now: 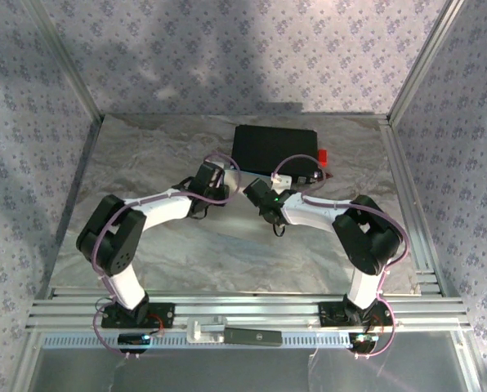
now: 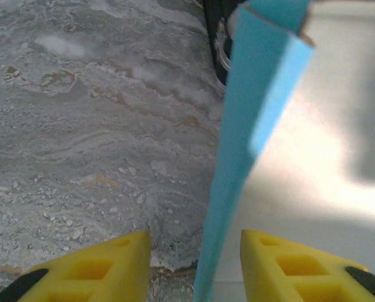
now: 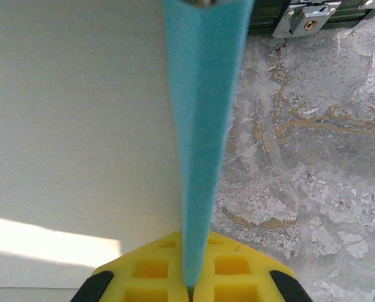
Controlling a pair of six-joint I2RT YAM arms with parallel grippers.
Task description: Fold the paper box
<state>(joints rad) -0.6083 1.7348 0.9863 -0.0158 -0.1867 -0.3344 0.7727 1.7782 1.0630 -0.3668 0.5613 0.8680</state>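
Observation:
The paper box shows as a raised cyan flap [image 2: 250, 107] with its white inner face [image 2: 319, 145] to the right in the left wrist view. My left gripper [image 2: 195, 255] is open, its yellow fingers [image 2: 106, 267] standing on either side of that flap's lower edge, with a gap on both sides. In the right wrist view another cyan flap [image 3: 203, 107] stands upright beside the white panel [image 3: 80, 126], and my right gripper [image 3: 197, 280] is shut on its near edge. From above, the left gripper [image 1: 207, 184] and right gripper [image 1: 260, 200] face each other at mid-table.
A black hard case [image 1: 276, 149] with a red part [image 1: 323, 156] sits just behind the grippers; its metal latch [image 3: 301, 19] is close beyond the right flap. The marbled table top [image 1: 145, 163] spreads left and right. Metal frame posts line the sides.

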